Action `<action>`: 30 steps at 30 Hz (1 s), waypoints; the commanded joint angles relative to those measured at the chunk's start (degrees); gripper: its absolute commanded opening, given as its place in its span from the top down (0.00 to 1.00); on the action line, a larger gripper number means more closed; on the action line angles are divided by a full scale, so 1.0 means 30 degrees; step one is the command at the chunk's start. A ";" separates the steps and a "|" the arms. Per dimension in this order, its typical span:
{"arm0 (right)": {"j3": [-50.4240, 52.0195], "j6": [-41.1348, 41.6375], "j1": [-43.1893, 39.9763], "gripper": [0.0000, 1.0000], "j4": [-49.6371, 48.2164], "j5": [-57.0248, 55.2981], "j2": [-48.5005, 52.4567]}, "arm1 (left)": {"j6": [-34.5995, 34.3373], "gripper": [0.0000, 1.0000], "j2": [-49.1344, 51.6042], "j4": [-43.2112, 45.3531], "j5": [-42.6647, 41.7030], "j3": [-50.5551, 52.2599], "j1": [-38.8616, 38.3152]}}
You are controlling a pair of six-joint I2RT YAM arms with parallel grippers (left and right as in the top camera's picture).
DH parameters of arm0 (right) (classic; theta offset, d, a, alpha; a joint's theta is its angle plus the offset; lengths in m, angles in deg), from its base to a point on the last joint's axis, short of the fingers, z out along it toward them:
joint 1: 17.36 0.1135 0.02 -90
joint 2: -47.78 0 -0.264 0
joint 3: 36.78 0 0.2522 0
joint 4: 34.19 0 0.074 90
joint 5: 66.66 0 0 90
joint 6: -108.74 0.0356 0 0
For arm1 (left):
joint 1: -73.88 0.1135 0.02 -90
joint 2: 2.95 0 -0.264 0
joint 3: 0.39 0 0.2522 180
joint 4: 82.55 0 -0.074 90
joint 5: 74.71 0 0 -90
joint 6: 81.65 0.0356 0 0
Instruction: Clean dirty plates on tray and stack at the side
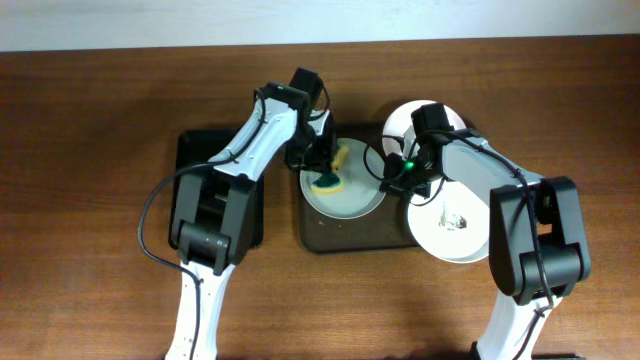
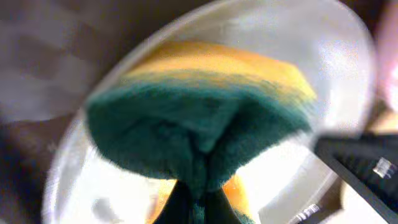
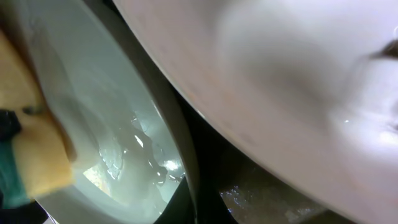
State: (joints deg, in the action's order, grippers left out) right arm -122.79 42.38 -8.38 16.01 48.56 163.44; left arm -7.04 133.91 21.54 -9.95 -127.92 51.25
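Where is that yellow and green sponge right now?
In the overhead view it is just left of centre: the sponge is pinched in the left gripper and rests on the plate at the left end of the tray.

The table (image 1: pixel 80 150) is reddish-brown wood with a fine grain running left to right, and it fills nearly the whole overhead view; a pale whitish strip (image 1: pixel 120 20) lies beyond its far edge, wall or floor not told apart; the light is soft and even, with a mild sheen on the wood.

Sponge (image 1: pixel 328 181) on plate (image 1: pixel 358 203) in tray (image 1: pixel 330 241), 2 plates (image 1: pixel 455 228) at R, prob. overhanging.
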 commanded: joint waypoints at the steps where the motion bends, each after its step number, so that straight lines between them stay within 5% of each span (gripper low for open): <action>1: 0.0750 -0.0219 0.0022 0.96 0.0415 -0.1610 0.0925 | 0.2040 1.00 0.0597 0.0219 -0.4466 0.0102 -0.0219; 7: 0.0750 -0.0226 0.0022 0.96 0.0415 -0.1617 0.0925 | 0.0510 1.00 0.1093 0.1763 -0.2710 0.0109 -0.1851; 9: 0.0750 -0.0226 0.0022 0.96 0.0408 -0.1617 0.0925 | 0.0058 1.00 0.1093 0.1027 0.0182 0.0102 -0.2302; 12: 0.0750 -0.0226 0.0022 0.96 0.0408 -0.1617 0.0925 | -0.3585 1.00 0.1035 -0.2186 0.9916 -0.0299 -0.1639; 15: 0.0750 -0.0219 0.0022 0.96 0.0408 -0.1617 0.0925 | -0.3563 1.00 0.1020 -0.2208 1.4287 -0.1537 -0.1399; 16: 0.0750 -0.0226 0.0022 0.96 0.0408 -0.1617 0.0925 | -0.3555 1.00 0.1020 -0.1472 1.3508 -0.1610 -0.1537; 20: 0.0750 -0.0226 0.0022 0.96 0.0408 -0.1617 0.0925 | 0.1865 1.00 0.1020 -0.0947 0.0423 -0.1596 -0.1610; 21: 0.0750 -0.0226 0.0022 0.96 0.0408 -0.1610 0.0925 | 0.3592 1.00 0.1020 -0.0925 -0.0481 -0.1617 -0.1523; 24: 0.0750 -0.0233 0.0022 0.96 0.0561 -0.1603 0.0925 | 0.3592 1.00 0.1020 -0.1217 0.0058 -0.4350 0.0430; 28: 0.0721 -0.0357 0.0036 0.96 0.0867 -0.1683 -0.0386 | 0.3504 1.00 0.1020 -0.5734 0.0058 -1.3442 0.4386; 30: 0.0721 -0.0350 0.0685 0.96 0.1843 -0.4415 -0.2900 | 0.3504 1.00 0.1020 -0.6892 0.0066 -1.3712 0.4685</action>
State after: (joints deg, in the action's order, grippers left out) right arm -121.63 42.09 -7.66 19.77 45.10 160.86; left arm 2.42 137.71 3.47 -8.55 -167.86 66.29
